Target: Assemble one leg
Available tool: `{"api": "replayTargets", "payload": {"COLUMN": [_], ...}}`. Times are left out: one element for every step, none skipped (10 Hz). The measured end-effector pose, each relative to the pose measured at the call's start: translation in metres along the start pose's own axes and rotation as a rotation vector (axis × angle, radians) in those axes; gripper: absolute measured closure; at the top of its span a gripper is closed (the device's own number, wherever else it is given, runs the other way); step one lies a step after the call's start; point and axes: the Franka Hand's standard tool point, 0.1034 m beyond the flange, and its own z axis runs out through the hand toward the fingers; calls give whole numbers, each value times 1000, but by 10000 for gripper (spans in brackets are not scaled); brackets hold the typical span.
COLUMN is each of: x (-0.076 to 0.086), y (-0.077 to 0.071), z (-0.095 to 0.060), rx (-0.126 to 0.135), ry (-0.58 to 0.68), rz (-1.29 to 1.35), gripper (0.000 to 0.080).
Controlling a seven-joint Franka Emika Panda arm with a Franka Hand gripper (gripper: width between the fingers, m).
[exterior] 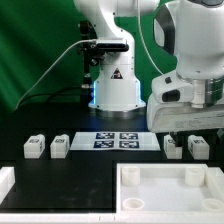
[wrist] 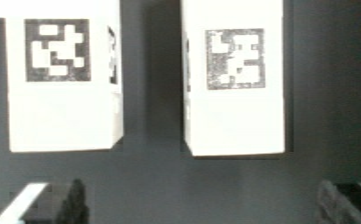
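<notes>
**Overhead, wide open, nothing held**

We see the arm's two-finger gripper (wrist: pixel 198 203) hanging above the black worktop (exterior: pixel 90 175). Its dark fingers (wrist: pixel 52 205) are spread far apart and have hold of nothing.

In the wrist view, two small white cuboid plastic legs lie on the worktop side by side. Each carries a black-and-white square tag. One leg (wrist: pixel 65 100) is near the other leg (wrist: pixel 235 110) without touching it, and both are clear of the fingers.

In the exterior view this pair, a leg (exterior: pixel 172 147) and its neighbour leg (exterior: pixel 197 147), sits under the gripper on the exterior view's right. Two more legs of the same kind (exterior: pixel 35 147) (exterior: pixel 60 146) sit near each other on the exterior view's left. The thin flat white marker board (exterior: pixel 118 140) lies between the two pairs.

The large white square tray-like panel (exterior: pixel 123 195) with a raised rim lies nearer the camera. Inside it we make out two small round white stubs (exterior: pixel 135 172) near its far corners. All four legs lie outside it.

A further white piece (exterior: pixel 5 185) is cut off at the exterior view's left edge, and we cannot tell what it is.
</notes>
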Motion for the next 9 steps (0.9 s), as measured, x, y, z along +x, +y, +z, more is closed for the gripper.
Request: {"api": "replayTargets", "payload": {"x": [0, 0, 0, 0, 0, 0, -22, -28, -20], "y": [0, 0, 0, 0, 0, 0, 3, -1, -4], "z": [0, 0, 0, 0, 0, 0, 6, 3, -1], "rx": [0, 0, 0, 0, 0, 0, -20, -33, -28], "ry": [0, 0, 0, 0, 0, 0, -114, -201, -260], "rz": [0, 0, 0, 0, 0, 0, 16, 37, 45], "gripper": [150, 150, 150, 150, 150, 150, 150, 150, 150]}}
